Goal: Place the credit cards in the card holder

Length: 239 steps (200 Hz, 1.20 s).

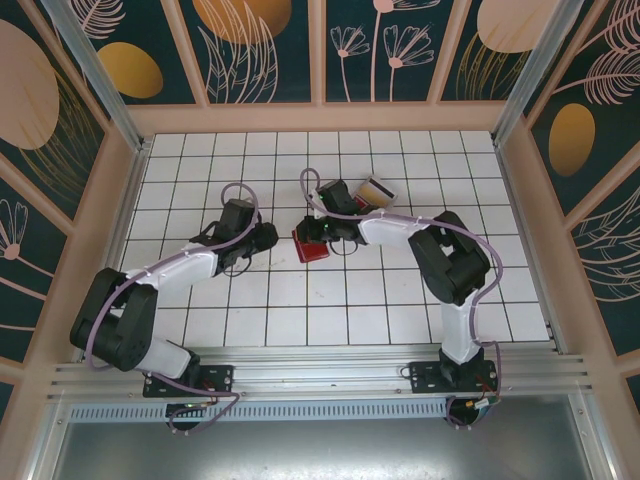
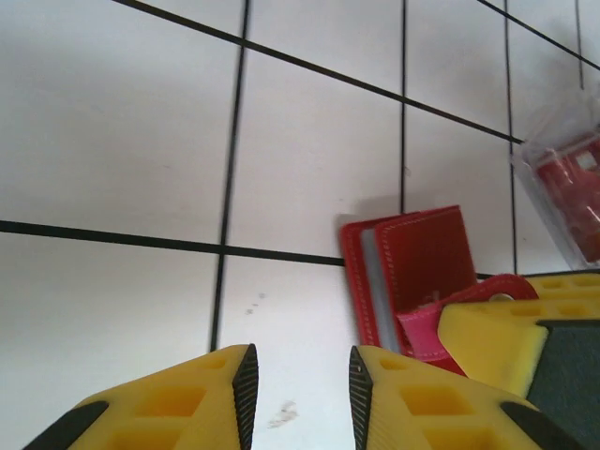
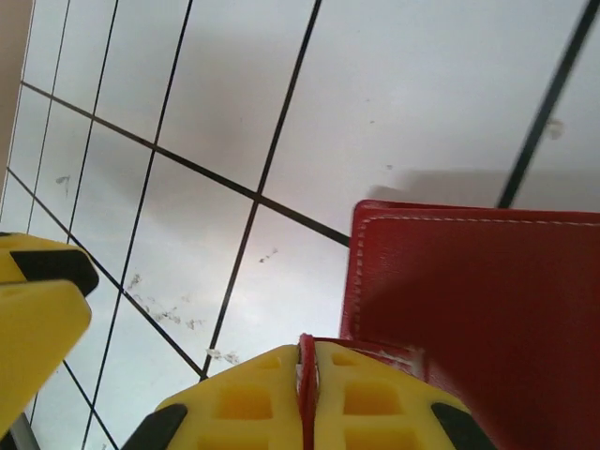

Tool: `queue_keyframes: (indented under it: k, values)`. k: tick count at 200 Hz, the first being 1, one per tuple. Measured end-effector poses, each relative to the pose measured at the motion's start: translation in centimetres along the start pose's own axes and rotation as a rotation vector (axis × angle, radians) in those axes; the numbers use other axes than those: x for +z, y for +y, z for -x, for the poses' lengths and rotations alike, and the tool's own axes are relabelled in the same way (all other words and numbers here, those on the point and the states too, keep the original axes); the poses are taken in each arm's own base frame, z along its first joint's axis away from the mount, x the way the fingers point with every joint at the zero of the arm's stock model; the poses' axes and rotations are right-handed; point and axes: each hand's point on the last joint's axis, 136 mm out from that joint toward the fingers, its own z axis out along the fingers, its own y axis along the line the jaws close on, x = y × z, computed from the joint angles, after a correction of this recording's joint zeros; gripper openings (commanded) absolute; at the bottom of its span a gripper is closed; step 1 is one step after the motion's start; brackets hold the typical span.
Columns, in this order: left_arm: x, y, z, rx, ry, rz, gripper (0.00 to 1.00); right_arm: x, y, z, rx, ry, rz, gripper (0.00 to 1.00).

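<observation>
Card holder [image 1: 312, 247]: lay flat on the white tiled table [image 1: 400, 300], about mid-table, between the two grippers. Clear plastic box [image 2: 548, 155] sat farther back and to the right, apart from it. The credit cards [image 2: 586, 192] were inside it, red, with tan showing from above; count unreadable. Holder looked nearly folded, with a pale inner edge showing along one side. Left gripper [image 2: 300, 389] hung low over bare tile just left of the holder, fingers spread, nothing between them. Right gripper [image 3: 307, 361] sat at the holder's edge, fingers pressed together on a thin red flap of it. Flap curved up from the holder into that pinch.
</observation>
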Motion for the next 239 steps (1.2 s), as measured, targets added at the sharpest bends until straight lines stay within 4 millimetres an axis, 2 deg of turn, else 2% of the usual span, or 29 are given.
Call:
queue_keyframes:
  k: [16,50,70,90,138,166,202,223,239]
  values:
    - [0.0,0.0,0.1,0.001,-0.004,-0.003,0.35,0.2,0.5,-0.3,-0.007,0.013,0.008,0.36]
    - [-0.3,-1.0,0.5,0.009,-0.014,-0.045,0.35,0.0,1.0,-0.2,-0.019,0.023,0.018,0.42]
    - [-0.3,-1.4,0.4,0.019,-0.009,-0.065,0.35,-0.6,0.9,0.1,-0.011,0.02,0.019,0.5]
    - [-0.4,-1.7,0.4,0.033,-0.005,-0.078,0.35,-2.0,1.3,1.1,-0.01,-0.008,0.025,0.56]
    - [-1.3,-3.0,1.9,0.064,-0.045,-0.109,0.35,-7.1,1.5,4.9,0.0,-0.129,0.053,0.58]
    - [-1.9,-4.0,2.9,0.08,-0.07,-0.135,0.34,-8.5,-0.3,5.2,0.051,-0.151,0.054,0.57]
    - [-2.3,-5.7,3.4,0.097,-0.072,-0.201,0.31,-8.6,-3.7,4.3,0.111,-0.134,-0.003,0.53]
    - [-2.2,-7.2,3.5,0.118,-0.057,-0.242,0.3,-7.3,-5.0,3.5,0.133,-0.104,-0.02,0.47]
    - [-1.5,-8.6,3.3,0.141,-0.036,-0.265,0.29,-5.7,-6.1,2.1,0.152,-0.057,-0.028,0.42]
